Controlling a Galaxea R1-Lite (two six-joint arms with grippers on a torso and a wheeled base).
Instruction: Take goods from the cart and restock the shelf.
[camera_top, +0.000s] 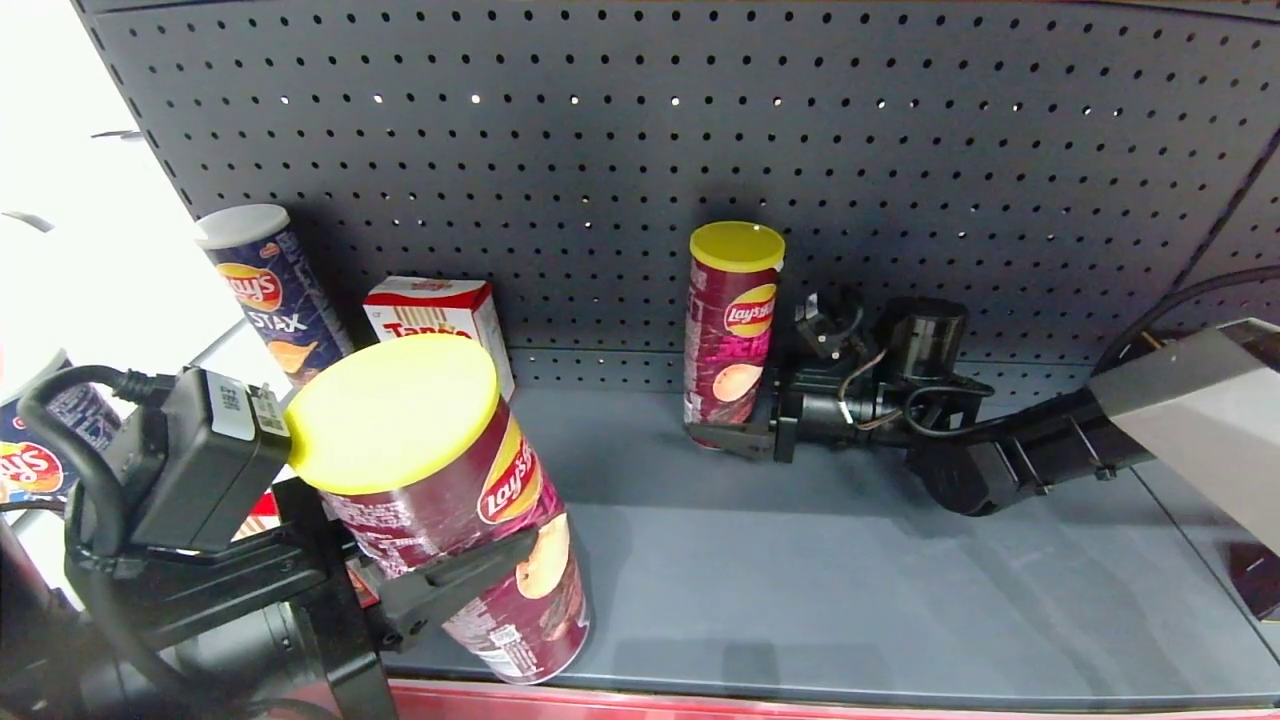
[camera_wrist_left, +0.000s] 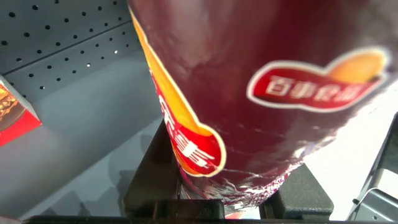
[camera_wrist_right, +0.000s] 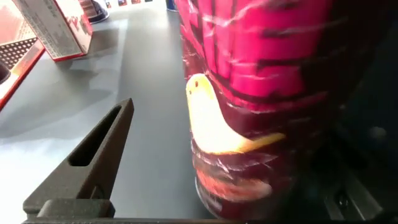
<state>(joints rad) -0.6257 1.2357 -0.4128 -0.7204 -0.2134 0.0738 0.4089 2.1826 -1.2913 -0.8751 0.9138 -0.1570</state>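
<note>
Taking twelve o'clock as straight ahead along the fingers, a chip can (camera_wrist_right: 261, 68) in a magenta and maroon wrapper stands upright on the grey shelf (camera_wrist_right: 143, 162), very close at about one o'clock. The right gripper (camera_wrist_right: 242, 118) is spread around it. One black finger (camera_wrist_right: 87, 158) lies at eleven o'clock, apart from the can, with bare shelf between them. Farther off at ten o'clock, a white and red box (camera_wrist_right: 59, 28) stands near the shelf's red edge (camera_wrist_right: 18, 78).

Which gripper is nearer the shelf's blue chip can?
Left. The left gripper holds a purple can in front of the blue can; the right gripper is farther off, around the upright can.
</note>
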